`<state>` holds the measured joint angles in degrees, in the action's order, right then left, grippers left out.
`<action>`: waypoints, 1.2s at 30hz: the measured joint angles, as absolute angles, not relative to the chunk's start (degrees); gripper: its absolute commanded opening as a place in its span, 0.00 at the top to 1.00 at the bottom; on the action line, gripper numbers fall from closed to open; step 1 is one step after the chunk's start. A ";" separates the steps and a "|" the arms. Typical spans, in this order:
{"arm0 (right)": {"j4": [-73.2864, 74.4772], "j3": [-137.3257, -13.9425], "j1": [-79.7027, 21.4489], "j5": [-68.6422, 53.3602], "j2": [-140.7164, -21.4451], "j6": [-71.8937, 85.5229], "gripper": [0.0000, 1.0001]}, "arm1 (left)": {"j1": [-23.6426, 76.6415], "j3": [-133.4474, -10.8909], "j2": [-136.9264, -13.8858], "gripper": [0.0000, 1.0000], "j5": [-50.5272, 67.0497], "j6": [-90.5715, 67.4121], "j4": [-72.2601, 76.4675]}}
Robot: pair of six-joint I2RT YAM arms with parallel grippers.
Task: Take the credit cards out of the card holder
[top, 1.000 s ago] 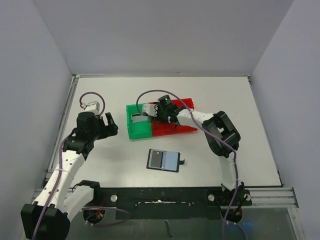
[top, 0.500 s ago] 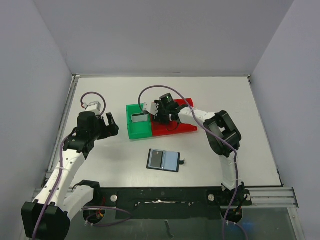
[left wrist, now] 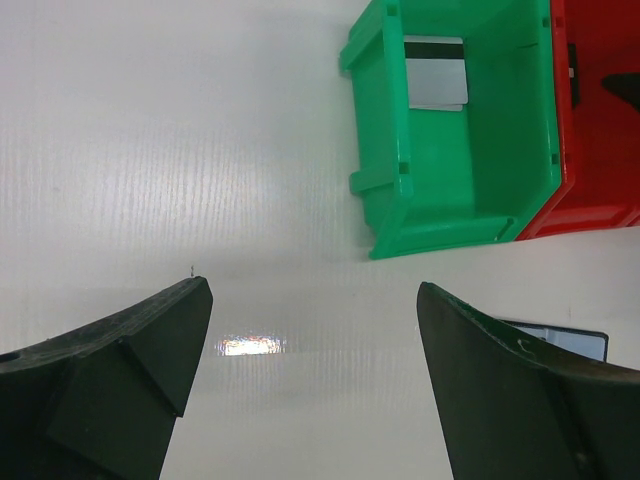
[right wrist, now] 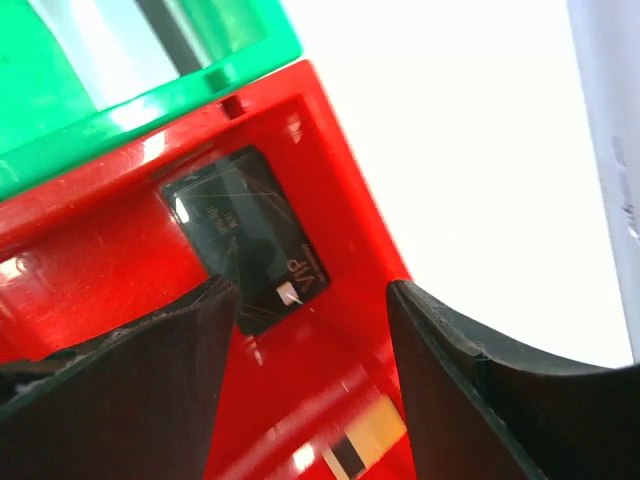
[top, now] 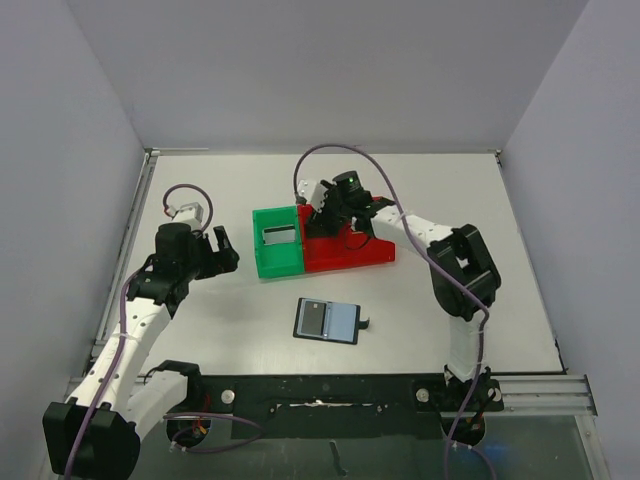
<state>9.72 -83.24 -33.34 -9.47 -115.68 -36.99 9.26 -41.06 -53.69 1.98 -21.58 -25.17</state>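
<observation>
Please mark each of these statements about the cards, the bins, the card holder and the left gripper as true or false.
1. A silvery-grey card lies in the green bin. True.
2. The black card lies in the green bin. False: it lies in the red bin.
3. The card holder lies open, outside both bins. True.
4. The left gripper holds a card. False: it is open and empty.

Red bin [right wrist: 100, 270] — glossy plastic, black card [right wrist: 245, 235] — shiny
</observation>
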 measured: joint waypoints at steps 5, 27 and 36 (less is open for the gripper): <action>4.01 -76.05 -32.05 -9.61 -103.37 -27.55 0.36 | 9.26 -41.06 -53.71 0.16 2.11 -21.52 -25.15; 7.11 -40.49 -33.10 7.81 -63.48 42.74 0.05 | 8.88 -41.06 -54.70 0.17 3.51 -20.71 -24.86; 25.67 -48.84 -60.10 25.85 -75.75 65.17 0.19 | 8.88 -41.06 -55.44 0.17 3.79 -20.62 -24.51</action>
<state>25.67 -48.84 -60.10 25.85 -75.75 65.17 8.88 -41.06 -55.44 3.79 -20.62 -24.51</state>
